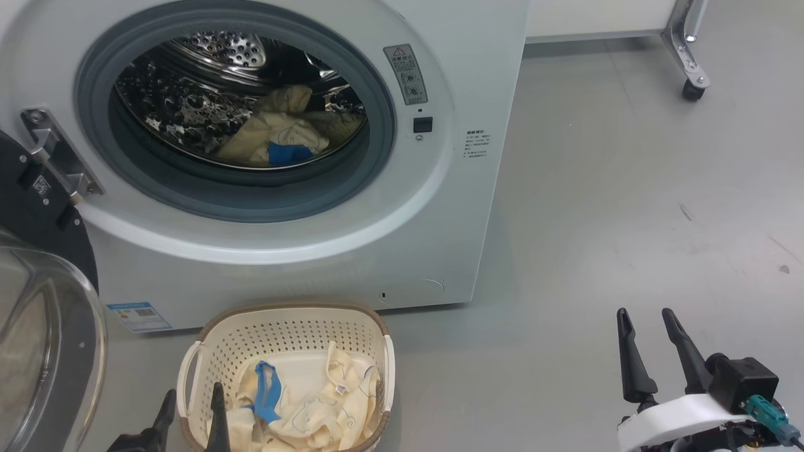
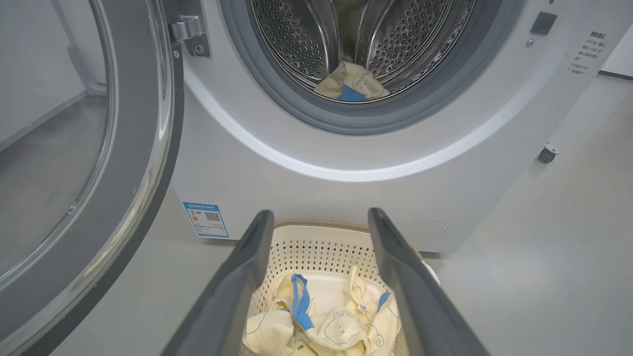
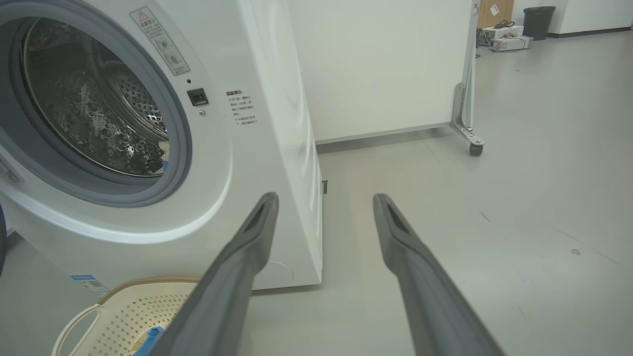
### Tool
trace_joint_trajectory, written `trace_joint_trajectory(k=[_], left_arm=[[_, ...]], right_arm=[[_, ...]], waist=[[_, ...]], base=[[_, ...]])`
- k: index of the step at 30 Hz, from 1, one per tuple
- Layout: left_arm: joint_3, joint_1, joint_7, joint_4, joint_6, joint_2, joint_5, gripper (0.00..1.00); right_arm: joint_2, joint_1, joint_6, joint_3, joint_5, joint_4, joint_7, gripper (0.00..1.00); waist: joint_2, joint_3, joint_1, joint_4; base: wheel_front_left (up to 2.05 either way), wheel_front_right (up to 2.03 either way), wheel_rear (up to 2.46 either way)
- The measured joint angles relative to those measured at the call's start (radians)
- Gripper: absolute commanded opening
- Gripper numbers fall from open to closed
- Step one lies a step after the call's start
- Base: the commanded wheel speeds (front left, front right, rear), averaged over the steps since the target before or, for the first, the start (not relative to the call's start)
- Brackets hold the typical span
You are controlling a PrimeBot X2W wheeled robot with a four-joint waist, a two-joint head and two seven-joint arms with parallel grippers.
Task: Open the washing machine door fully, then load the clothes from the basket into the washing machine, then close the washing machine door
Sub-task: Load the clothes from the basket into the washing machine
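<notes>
Clothes point(image 1: 301, 402) lie heaped in the basket point(image 1: 282, 323), on the floor just before the washing machine point(image 1: 326, 251); one piece sits in the drum. My left end effector point(image 1: 193, 390) hovers at the basket's near rim, fingers apart and empty; the right end effector point(image 1: 647, 314), likewise spread, hangs well aside. I fear a finger hooking the perforated wall and dragging the basket, or a sleeve trailing over the gasket and jamming the washing machine door point(image 1: 38, 326). Warning sticker point(image 1: 406, 74) and blue QR label point(image 1: 139, 316): print too small to read.
</notes>
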Motion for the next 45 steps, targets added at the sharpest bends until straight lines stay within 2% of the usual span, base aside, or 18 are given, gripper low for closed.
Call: trace_joint_trajectory(k=[8, 23, 27, 30, 45], left_arm=[[-0.004, -0.014, 0.022, -0.002, -0.003, 0.045, 0.015, 1.00], [-0.011, -0.181, 0.168, 0.046, -0.060, 0.112, 0.017, 1.00], [0.002, -0.234, 0.204, 0.069, -0.067, 0.120, 0.003, 1.00], [0.024, -0.283, 0.228, 0.091, -0.080, 0.105, -0.061, 1.00], [0.037, -0.428, 0.371, 0.285, -0.096, 0.116, -0.106, 1.00]], right_arm=[[0.005, -0.063, 0.000, 0.010, 0.000, -0.021, 0.000, 1.00], [0.017, -0.199, 0.000, 0.055, -0.004, -0.045, 0.000, 1.00], [0.018, -0.236, 0.000, 0.062, -0.004, -0.050, 0.000, 1.00], [0.019, -0.263, 0.000, 0.063, -0.004, -0.056, 0.000, 1.00], [0.024, -0.366, 0.000, 0.077, -0.005, -0.054, 0.000, 1.00]], waist=[[0.0000, 0.089, 0.0000, -0.027], [0.0000, 0.293, 0.0000, -0.091], [0.0000, 0.350, 0.0001, -0.108], [0.0000, 0.394, 0.0000, -0.120], [0.0000, 0.573, 0.0002, -0.164]], base=[[0.00, 0.00, 0.00], [0.00, 0.00, 0.00], [0.00, 0.00, 0.00], [0.00, 0.00, 0.00], [0.00, 0.00, 0.00]])
